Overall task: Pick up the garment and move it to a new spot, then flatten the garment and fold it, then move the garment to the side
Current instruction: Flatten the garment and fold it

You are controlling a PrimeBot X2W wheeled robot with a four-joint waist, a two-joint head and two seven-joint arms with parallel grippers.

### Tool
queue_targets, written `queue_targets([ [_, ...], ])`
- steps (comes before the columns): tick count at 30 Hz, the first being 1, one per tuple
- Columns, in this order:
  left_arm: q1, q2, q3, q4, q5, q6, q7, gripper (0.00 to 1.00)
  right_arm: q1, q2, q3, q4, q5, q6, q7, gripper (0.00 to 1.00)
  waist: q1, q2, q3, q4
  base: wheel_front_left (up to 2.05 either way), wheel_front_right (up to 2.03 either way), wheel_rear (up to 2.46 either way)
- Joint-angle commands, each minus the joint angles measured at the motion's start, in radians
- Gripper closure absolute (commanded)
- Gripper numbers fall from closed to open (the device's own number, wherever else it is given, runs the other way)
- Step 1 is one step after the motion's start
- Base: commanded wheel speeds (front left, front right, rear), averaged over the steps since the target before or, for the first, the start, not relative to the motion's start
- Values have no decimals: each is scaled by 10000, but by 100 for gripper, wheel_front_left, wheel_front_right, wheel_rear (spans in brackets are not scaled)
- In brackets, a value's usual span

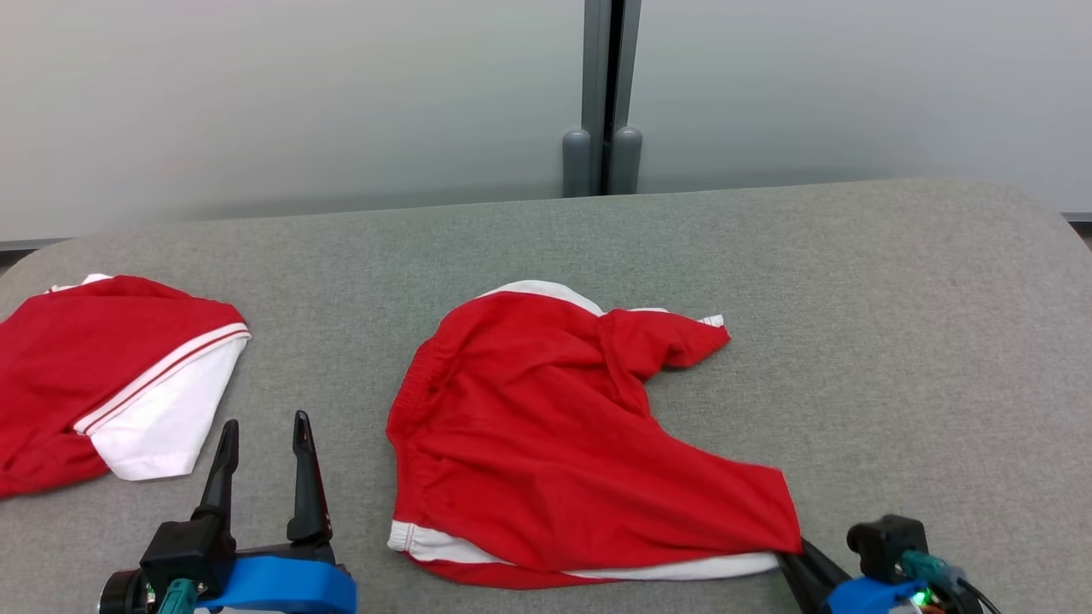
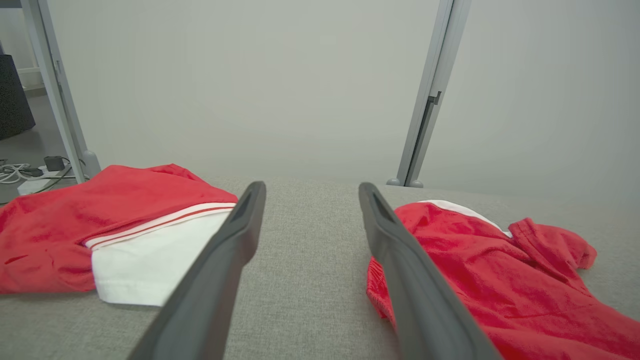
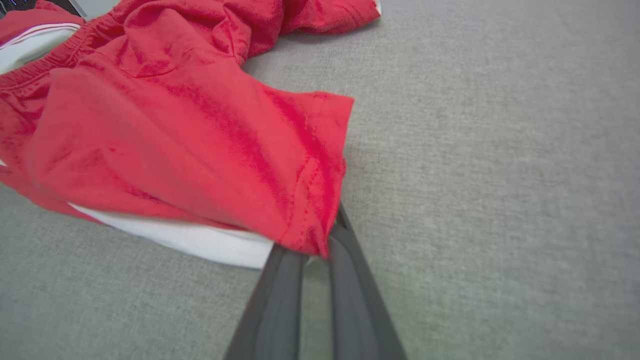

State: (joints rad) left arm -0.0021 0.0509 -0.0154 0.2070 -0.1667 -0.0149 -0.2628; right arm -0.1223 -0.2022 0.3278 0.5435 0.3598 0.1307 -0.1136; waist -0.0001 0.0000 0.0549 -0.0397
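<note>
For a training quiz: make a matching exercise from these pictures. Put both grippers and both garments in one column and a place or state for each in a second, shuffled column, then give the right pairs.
Column one
1. left gripper
2. right gripper
3. middle garment
4. left garment

Column two
A. crumpled in the middle of the table, one corner pinched
B. open, holding nothing, pointing between the two garments
C. shut on a red fabric corner
D. lying untouched at the table's left end, white panel showing

Pairs: 1-B, 2-C, 3-A, 4-D
</note>
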Motion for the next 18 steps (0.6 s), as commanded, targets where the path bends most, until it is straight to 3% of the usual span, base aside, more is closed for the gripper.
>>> queue_targets([
  [1, 83, -8, 2, -51, -23, 45, -30, 0, 396, 10, -211, -355, -44, 2, 201, 100, 1, 0, -14, -30, 0, 0, 0],
  [2, 113, -8, 9, -53, -34, 51, -30, 0, 643, 19, -404, -638, -145, 2, 378, 94, 1, 0, -21, -52, 0, 0, 0],
  [4, 126, -8, 27, -20, -42, 37, -30, 0, 1058, 80, -781, -1229, -362, 2, 653, 0, 1, 0, -33, -77, 0, 0, 0],
  [18, 13, -9, 113, -68, 73, -3, -30, 0, 1970, 585, -2518, -4518, -975, 4, 1530, 0, 1, 0, 15, -226, 0, 0, 0],
])
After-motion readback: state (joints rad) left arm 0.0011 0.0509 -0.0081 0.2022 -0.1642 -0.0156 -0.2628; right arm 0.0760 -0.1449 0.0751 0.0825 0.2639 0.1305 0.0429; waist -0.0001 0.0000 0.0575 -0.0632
